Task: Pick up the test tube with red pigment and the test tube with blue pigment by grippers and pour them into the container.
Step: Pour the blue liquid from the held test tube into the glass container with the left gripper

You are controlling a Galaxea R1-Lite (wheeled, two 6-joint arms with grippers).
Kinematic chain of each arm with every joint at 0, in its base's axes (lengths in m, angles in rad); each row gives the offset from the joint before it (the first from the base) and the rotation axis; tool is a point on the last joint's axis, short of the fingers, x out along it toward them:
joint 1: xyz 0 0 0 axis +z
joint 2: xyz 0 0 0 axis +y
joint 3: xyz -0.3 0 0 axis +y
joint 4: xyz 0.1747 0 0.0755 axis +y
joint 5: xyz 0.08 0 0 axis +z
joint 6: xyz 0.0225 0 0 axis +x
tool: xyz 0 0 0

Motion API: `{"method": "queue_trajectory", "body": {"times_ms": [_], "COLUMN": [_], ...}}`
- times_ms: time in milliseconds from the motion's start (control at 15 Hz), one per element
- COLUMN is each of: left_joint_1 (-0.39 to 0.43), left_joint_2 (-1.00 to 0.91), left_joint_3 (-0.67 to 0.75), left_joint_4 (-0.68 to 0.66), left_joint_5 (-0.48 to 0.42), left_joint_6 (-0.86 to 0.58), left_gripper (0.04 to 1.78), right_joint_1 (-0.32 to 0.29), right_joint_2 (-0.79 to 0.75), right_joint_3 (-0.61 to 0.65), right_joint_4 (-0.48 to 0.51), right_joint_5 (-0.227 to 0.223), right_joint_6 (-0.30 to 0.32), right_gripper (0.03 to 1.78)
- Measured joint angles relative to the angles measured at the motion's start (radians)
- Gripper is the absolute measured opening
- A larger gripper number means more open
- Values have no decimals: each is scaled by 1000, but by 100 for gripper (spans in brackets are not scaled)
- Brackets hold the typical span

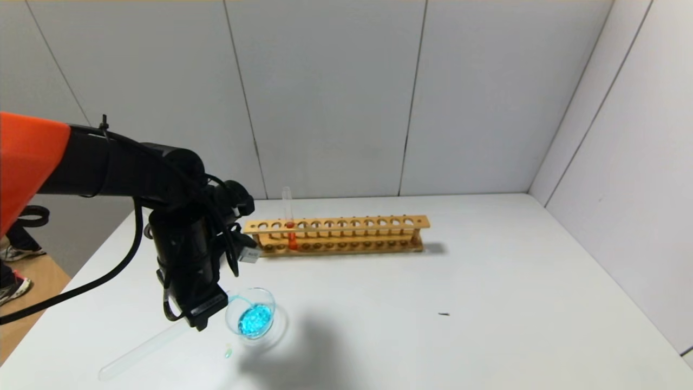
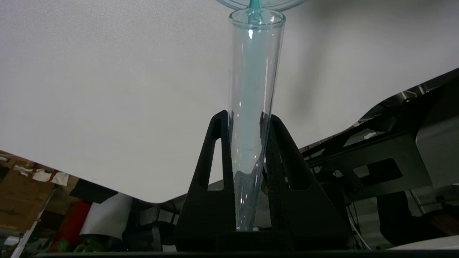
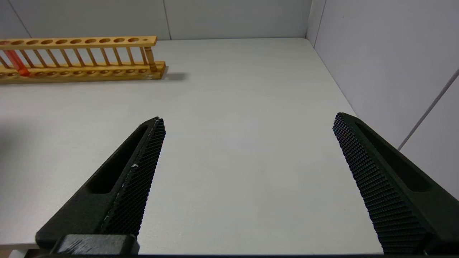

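The black left gripper (image 1: 201, 319) on its orange-and-black arm hangs at eight o'clock, jaws clamped. The black right gripper (image 3: 247, 143) sits with jaws spread wide.

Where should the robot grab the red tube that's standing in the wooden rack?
Grab the red tube by its bare upper part, above the rack. It stands upright with its lower part in the rack, so only the top is free. Come from the side, close on the glass, then lift straight up. The right hand is open and empty.
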Motion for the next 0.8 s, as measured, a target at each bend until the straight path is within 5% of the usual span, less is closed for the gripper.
{"method": "queue_trajectory", "body": {"times_ms": [800], "left_joint_1": [-87], "left_joint_2": [216], "left_joint_3": [-300], "left_joint_4": [298], "left_joint_5": [90], "left_joint_6": [-130], "left_gripper": [30], "right_joint_1": [0], "right_joint_2": [0], "right_joint_3": [0], "right_joint_4": [0], "right_joint_5": [0], "right_joint_6": [0], "right_gripper": [171]}}
